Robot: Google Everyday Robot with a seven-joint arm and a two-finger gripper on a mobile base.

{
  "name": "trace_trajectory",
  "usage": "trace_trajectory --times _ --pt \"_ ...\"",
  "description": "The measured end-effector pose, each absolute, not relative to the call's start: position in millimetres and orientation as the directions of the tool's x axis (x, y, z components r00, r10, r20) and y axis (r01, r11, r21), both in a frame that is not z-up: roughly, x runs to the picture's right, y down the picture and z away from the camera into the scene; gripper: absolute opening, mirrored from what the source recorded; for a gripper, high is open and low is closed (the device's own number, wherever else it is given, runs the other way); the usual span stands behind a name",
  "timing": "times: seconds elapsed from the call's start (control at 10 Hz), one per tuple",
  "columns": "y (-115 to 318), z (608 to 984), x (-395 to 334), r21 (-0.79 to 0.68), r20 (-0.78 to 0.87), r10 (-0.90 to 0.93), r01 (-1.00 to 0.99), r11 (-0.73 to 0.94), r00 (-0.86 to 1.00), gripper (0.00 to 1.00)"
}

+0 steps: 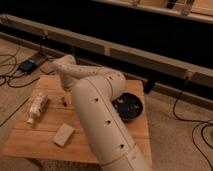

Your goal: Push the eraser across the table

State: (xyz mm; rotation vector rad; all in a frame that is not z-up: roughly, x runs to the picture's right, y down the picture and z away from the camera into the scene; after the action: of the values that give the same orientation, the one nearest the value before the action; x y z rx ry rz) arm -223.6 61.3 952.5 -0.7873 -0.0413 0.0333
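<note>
- On the left half of the wooden surface [33,145], the hand [66,98] sits low over the planks, reaching down from a bend in the white arm [100,120] near the far left corner.
- The arm's thick near link rises from the bottom edge of the view and hides most of the hand; I cannot tell whether the hand is released or clenched.
- The eraser [64,102] shows only as 1 small dark bit on the surface at the hand's tip, roughly midway between the near and far edges. Whether the 2 are touching cannot be told.
- A pale bottle [36,107] lies on its side left of the eraser, near the left edge.
- A beige block [64,134] lies flat nearer the front, apart from the bottle and just left of the arm.
- A dark round bowl [129,106] sits on the right part of the surface, partly behind the arm.
- On the floor to the far left lie cables [11,75] and a black box [27,65].
</note>
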Motion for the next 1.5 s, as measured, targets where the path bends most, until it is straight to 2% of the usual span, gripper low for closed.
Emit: trace_trajectory --times 0.4,1.5 --pt "74.9 954.6 -218.6 -0.739 0.022 0.057 -0.022 0.673 0.998 0.8" --pt "110.4 910.9 -220.5 -0.806 0.071 0.03 0.039 0.591 0.997 0.8"
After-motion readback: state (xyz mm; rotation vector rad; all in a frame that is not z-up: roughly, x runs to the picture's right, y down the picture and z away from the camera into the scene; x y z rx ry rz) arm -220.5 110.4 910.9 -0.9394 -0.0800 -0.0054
